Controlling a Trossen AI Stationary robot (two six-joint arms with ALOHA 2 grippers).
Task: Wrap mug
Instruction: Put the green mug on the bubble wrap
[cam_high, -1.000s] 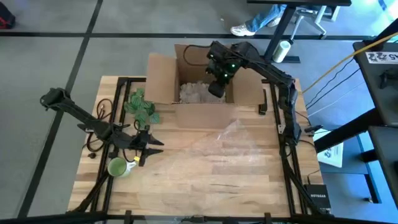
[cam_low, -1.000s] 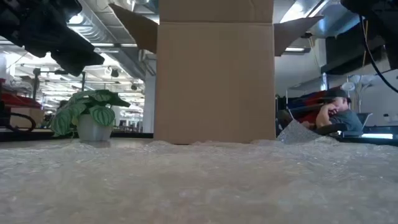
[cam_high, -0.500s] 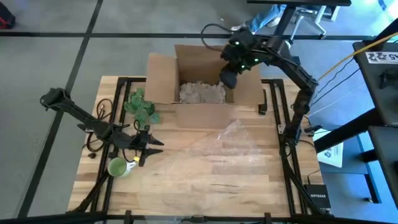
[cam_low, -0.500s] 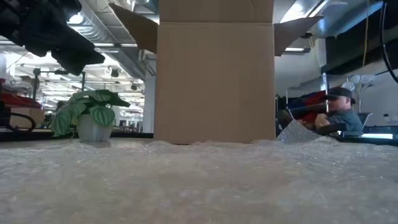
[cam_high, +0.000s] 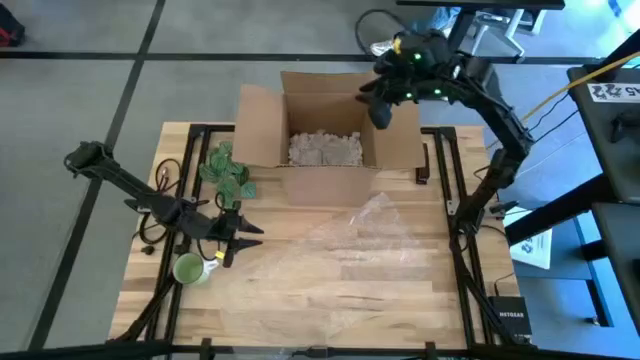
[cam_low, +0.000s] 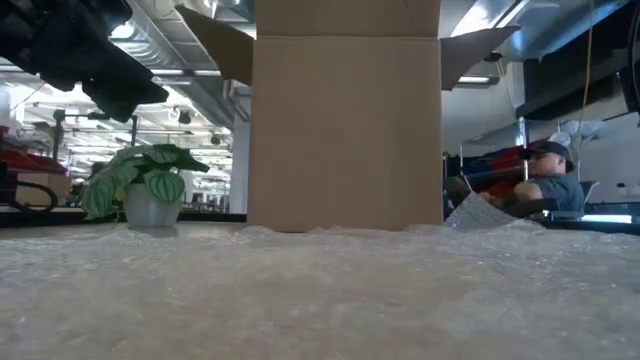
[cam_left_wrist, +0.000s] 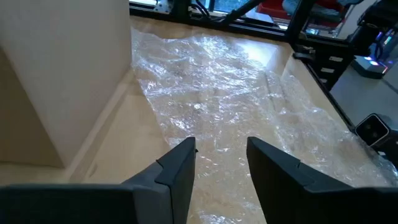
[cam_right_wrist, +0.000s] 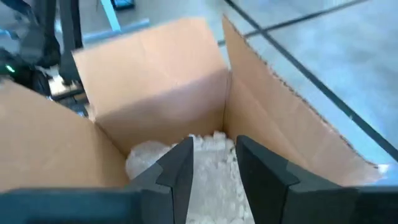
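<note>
"NETGEAR" in white letters on dark box (cam_high: 511, 317) at near right corner of surface, high view. White sheet (cam_high: 612, 92) on dark desk at right edge: large black characters, cut off, unreadable. Paper (cam_high: 533, 247) on floor beside surface: print too small to read.

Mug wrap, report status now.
Left gripper open, empty, beside mug. Right gripper open above box. Mug unwrapped, off bubble wrap. Nothing blocking.
</note>
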